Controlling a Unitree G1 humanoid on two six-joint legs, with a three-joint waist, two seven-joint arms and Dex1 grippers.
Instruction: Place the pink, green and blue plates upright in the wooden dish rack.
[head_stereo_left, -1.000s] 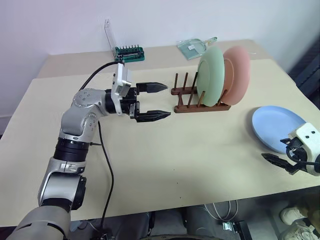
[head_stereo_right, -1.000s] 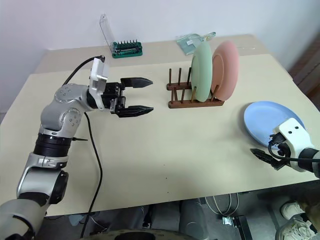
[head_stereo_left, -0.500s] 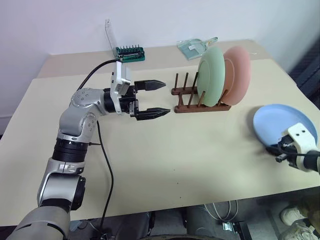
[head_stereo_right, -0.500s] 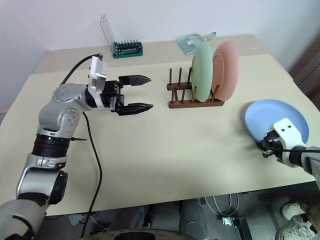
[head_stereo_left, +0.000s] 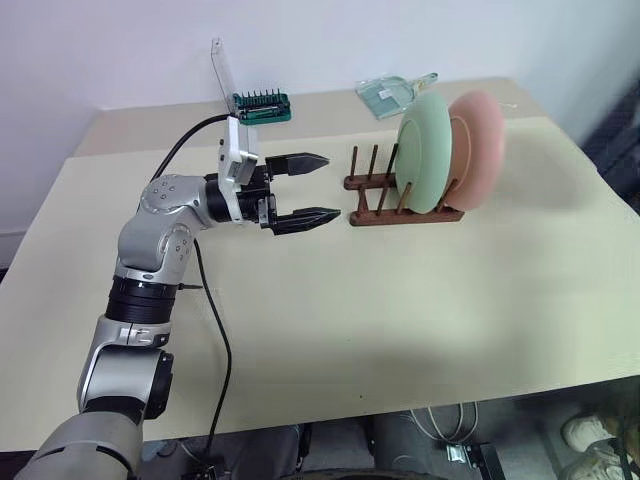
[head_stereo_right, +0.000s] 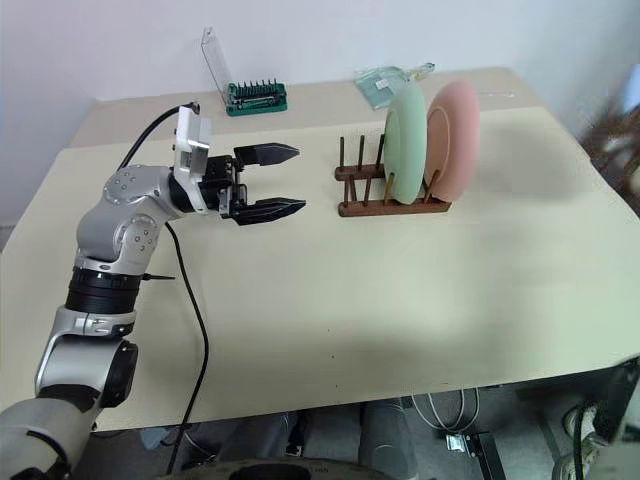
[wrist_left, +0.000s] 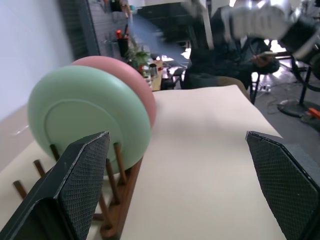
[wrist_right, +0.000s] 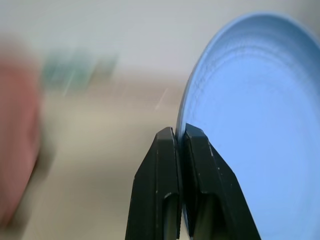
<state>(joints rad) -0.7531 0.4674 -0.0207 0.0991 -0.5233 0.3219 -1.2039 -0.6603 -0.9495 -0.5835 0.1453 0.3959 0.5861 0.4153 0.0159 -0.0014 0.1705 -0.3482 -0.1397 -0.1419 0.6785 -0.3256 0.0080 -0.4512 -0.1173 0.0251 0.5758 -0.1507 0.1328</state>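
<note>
Done so far: the green plate (head_stereo_left: 424, 152) and the pink plate (head_stereo_left: 478, 148) stand upright in the wooden rack (head_stereo_left: 400, 203), side by side at its right-hand end, the green one nearer the free pegs.
Left to do: the blue plate (wrist_right: 255, 130) is not in the rack yet; by my reckoning two of three are finished and the last one is on its way.
Free slots: bare pegs stand at the left end of the rack, next to the green plate, so there looks to be room for the third.
Right gripper (wrist_right: 180, 137): jaws pinched together on the rim of the blue plate, gripping it by its edge, with the plate on edge beside them.
Left gripper (head_stereo_left: 318, 187): jaws wide apart and holding nothing, pointing at the rack's free end from just beside it, above the bench (head_stereo_left: 400, 300).
Likely next need: bringing the blue plate in line with a gap between the free pegs.
</note>
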